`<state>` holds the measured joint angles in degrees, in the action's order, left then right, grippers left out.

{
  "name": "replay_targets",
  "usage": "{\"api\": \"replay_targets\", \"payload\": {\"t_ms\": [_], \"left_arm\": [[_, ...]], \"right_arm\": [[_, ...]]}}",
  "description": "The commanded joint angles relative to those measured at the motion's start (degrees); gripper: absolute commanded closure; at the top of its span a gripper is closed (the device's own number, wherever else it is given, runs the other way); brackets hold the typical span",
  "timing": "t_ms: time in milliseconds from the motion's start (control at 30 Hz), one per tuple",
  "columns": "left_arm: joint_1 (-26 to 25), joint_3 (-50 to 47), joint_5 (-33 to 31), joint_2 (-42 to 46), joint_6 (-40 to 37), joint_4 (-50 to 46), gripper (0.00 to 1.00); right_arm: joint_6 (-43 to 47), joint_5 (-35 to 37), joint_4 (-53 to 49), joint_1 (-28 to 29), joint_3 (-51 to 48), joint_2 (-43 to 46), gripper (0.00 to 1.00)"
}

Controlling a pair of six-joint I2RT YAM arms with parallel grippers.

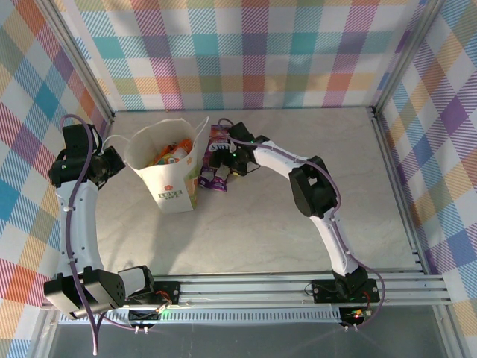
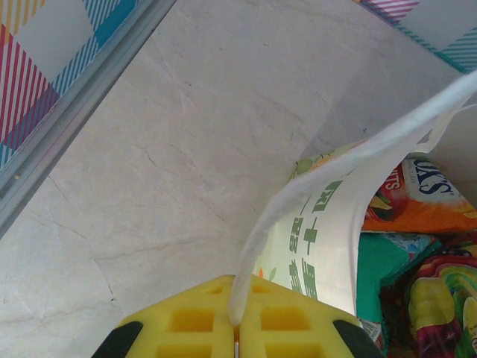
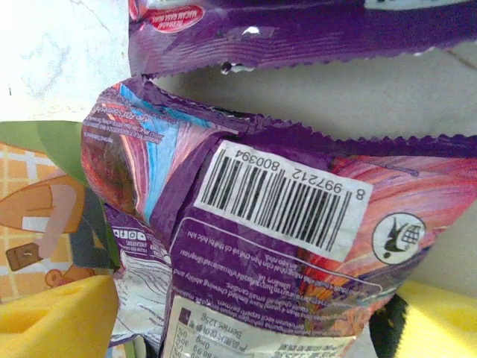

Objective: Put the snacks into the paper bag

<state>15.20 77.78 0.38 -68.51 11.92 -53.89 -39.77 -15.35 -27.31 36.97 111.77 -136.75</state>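
While left pincer clamps paper bag handle, right pincer straddles barcoded purple packet, grip unclear.

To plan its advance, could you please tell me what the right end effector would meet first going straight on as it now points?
Most likely the crumpled purple foil packet with the barcode, between the right end effector's yellow fingers; a second purple foil packet lies beyond, though depth is unclear.

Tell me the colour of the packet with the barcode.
The packet is mainly purple, with pink and blue streaks; clearest in the right wrist view.
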Motion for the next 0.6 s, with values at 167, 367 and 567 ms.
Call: {"api": "replay_targets", "payload": {"t_ms": [167, 367, 567], "left_arm": [[1.11, -0.3, 0.06, 0.83, -1.09, -0.86, 0.92], [1.06, -0.47, -0.16, 1.18, -1.03, -0.84, 0.92], [1.12, -0.51, -0.23, 1.36, -1.03, -0.96, 0.92]], "right_arm": [[1.61, 3.19, -5.86, 1.44, 0.48, -1.18, 0.43], [3.24, 4.64, -7.23, 1.46, 0.0, 0.62, 0.67], [4.34, 5.74, -8.46, 1.44, -1.5, 4.11, 0.7]]}}
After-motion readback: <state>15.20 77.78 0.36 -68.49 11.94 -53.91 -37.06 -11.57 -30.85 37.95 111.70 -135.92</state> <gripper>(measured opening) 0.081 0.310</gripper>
